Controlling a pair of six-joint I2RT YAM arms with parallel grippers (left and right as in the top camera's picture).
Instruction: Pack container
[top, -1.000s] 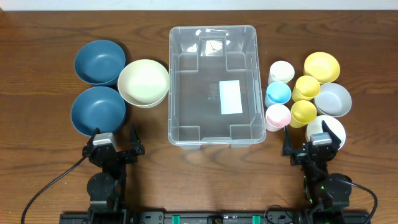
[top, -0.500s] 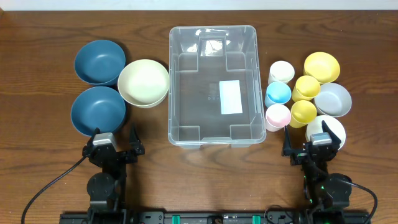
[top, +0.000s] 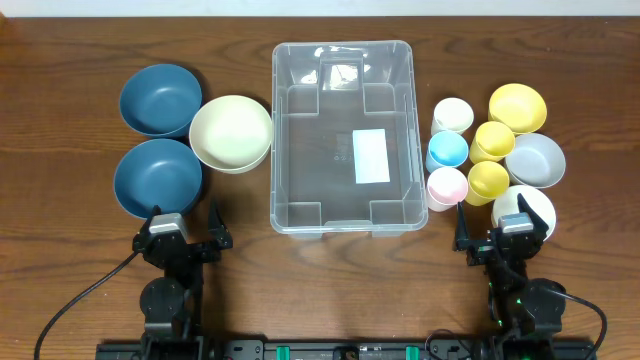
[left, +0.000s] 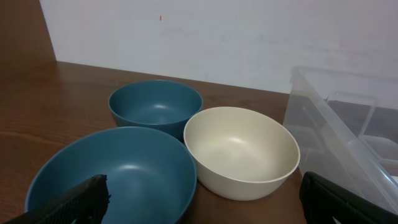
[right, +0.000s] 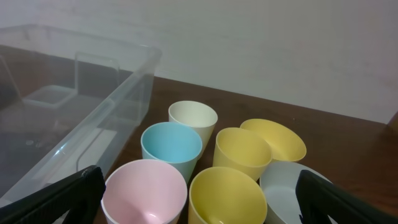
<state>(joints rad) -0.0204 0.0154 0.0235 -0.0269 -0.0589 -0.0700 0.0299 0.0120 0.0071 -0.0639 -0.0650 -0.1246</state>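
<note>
Left hand (left: 205, 200) fingertips cropped, container (left: 348, 134) cut off

No readable text, brand, number or sign in any view. Only candidate: white rectangular label (top: 371, 157) on the floor of the container (top: 278, 120), toward 3 o'clock from its centre. From overhead it shows plain white, no print resolved.

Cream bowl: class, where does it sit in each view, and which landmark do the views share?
Overhead: cream bowl left of centre, beside the container's left wall.
Left wrist: centre of picture, left of the container.
Right wrist: not in it.
Landmark: the clear container, in all three.
</note>
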